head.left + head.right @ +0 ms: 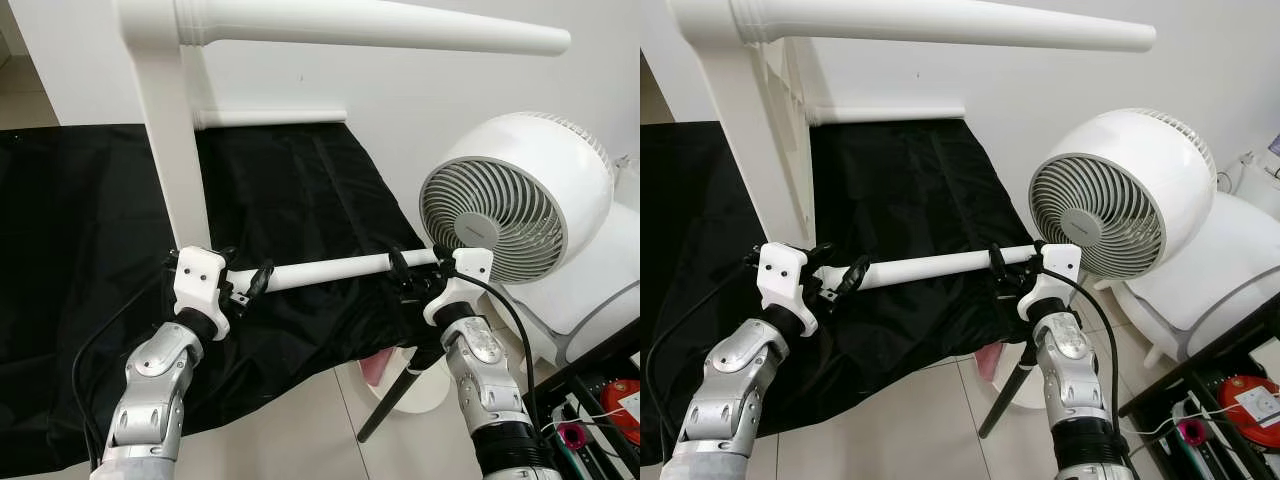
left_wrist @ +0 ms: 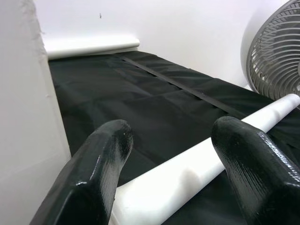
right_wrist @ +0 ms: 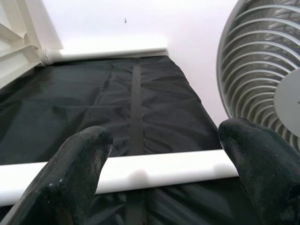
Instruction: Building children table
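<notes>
A: Status? Both grippers are open at one white leg point(image 1: 320, 270), left gripper point(image 1: 245, 285) at the frame-side end, right gripper point(image 1: 405, 270) near the free end.

B: Table frame point(image 1: 165, 150) lies tipped on the black sheet point(image 1: 80, 230), three legs fitted. This leg seems attached.
</notes>
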